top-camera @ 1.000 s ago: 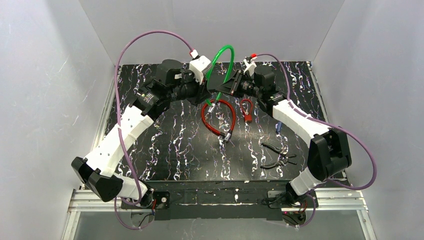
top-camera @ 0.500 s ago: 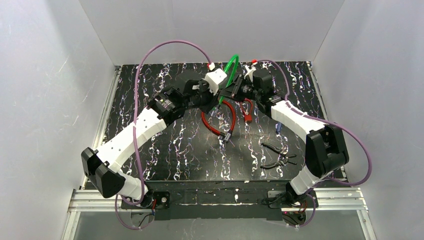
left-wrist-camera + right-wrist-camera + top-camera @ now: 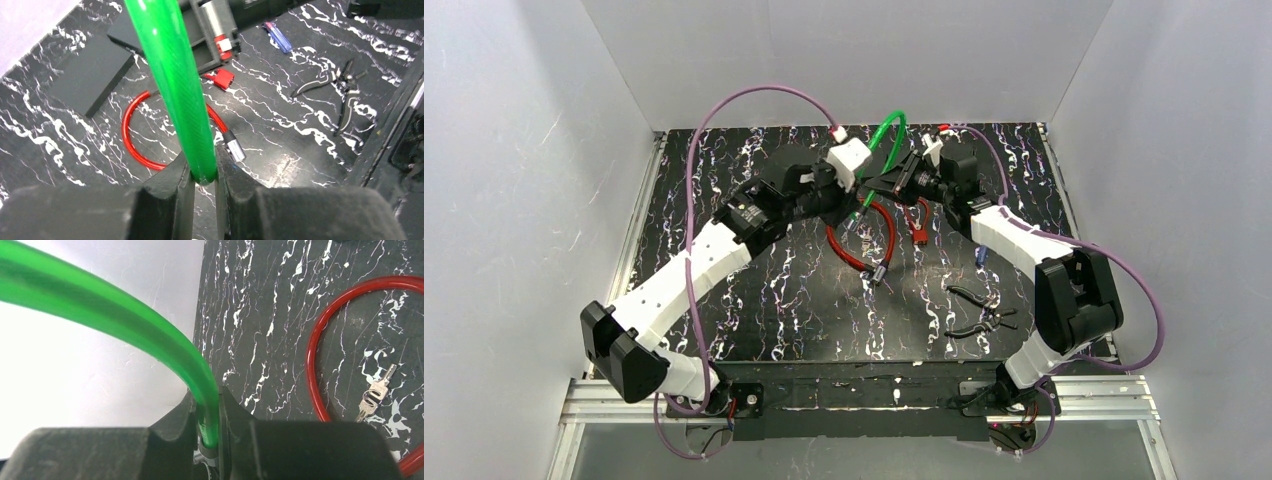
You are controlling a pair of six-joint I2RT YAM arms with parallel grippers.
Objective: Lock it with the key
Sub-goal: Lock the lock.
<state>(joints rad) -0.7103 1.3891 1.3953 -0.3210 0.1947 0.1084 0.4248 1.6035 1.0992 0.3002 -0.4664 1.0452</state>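
1. Table [image 3: 754,300]: black top with white veining, carrying all loose items.
2. Pliers [image 3: 984,315]: black handles, lying flat at the near right, just ahead of the right arm's base.
3. Blue-handled tool [image 3: 981,253]: small, lying flat beyond the pliers; its type cannot be told.
4. Red cable lock [image 3: 861,240]: lying flat at the centre of the table as an open loop, with a metal end piece [image 3: 234,148] on its near side.
5. Keys [image 3: 374,392]: silver pair, flat on the table inside the red loop, apart from both grippers.
6. Red block [image 3: 224,78]: small, on the table just to the right of the red loop.
7. Green cable lock [image 3: 887,133]: raised off the table at the far centre, arching up between the two arms.
8. Left gripper [image 3: 204,172]: jaws clamped on one leg of the green cable.
9. Right gripper [image 3: 209,427]: jaws clamped on the other leg, close beside the left gripper.
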